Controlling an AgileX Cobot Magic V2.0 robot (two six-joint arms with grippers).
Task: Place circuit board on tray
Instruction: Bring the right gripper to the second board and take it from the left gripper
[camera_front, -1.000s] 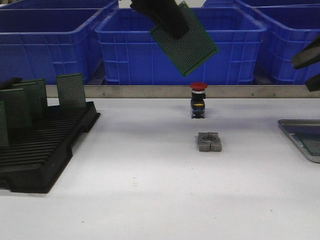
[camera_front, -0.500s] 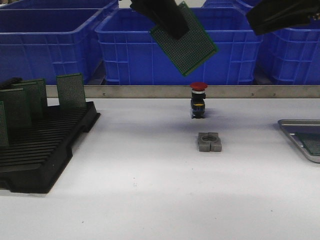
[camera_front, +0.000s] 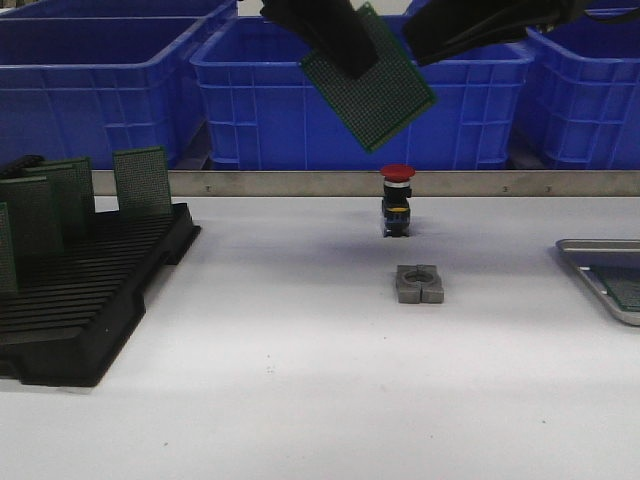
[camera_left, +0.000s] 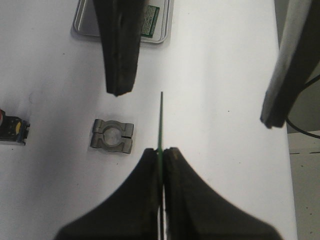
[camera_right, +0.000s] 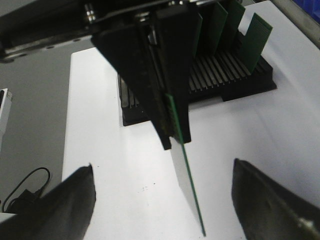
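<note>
Even bright light from above on the white table (camera_front: 300, 380), soft faint shadow under my raised circuit board (camera_front: 372, 80), my right gripper (camera_right: 165, 200) fingers blurred and dark close to the wrist camera, front view sharp, no strong glare

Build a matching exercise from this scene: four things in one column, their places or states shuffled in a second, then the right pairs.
Things:
1. green perforated circuit board
2. flat silver-grey metal tray
3. black slotted plastic rack
4. red-capped push button

Places or states:
A. table's right edge
B. upright behind the grey metal clamp block
C. held aloft by the left end effector
D. table's left side, boards standing in it

Pairs: 1-C, 2-A, 3-D, 4-B
</note>
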